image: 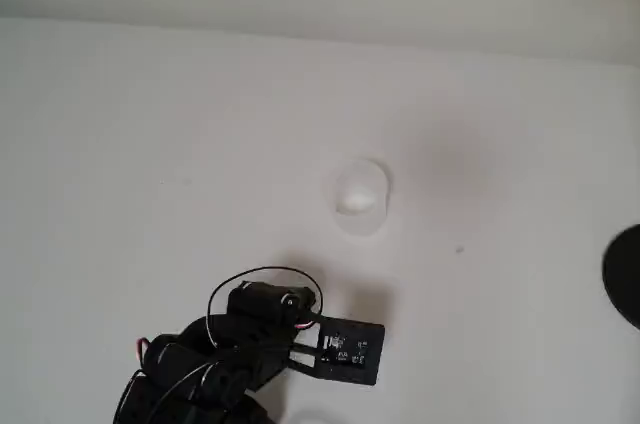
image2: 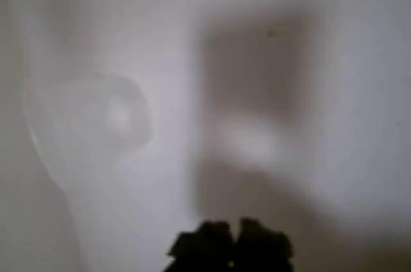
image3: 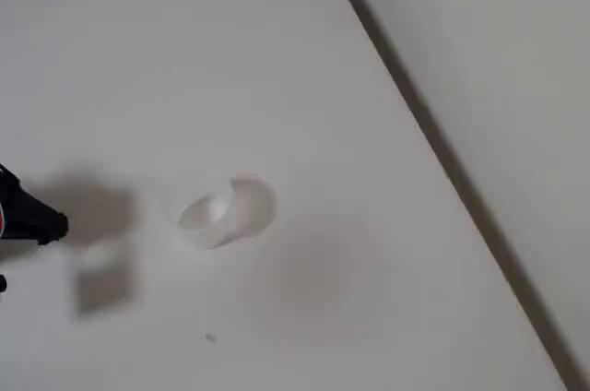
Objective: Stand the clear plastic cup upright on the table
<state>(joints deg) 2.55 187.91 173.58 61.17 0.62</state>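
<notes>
Clear plastic cup (image: 360, 196) lies on its side on the table (image: 150, 144), apart from and beyond the gripper (image: 345, 352); jaws are shut.

A plain white matte table (image: 150, 144) carries a small clear plastic cup (image: 360, 196), lying well apart from the gripper (image: 345, 352), beyond it in the overhead view. A tiny dark speck (image: 459, 249) sits on the tabletop, up and right of the gripper.

Clear plastic cup (image: 360, 196) on its side on white table (image: 150, 144)
</notes>
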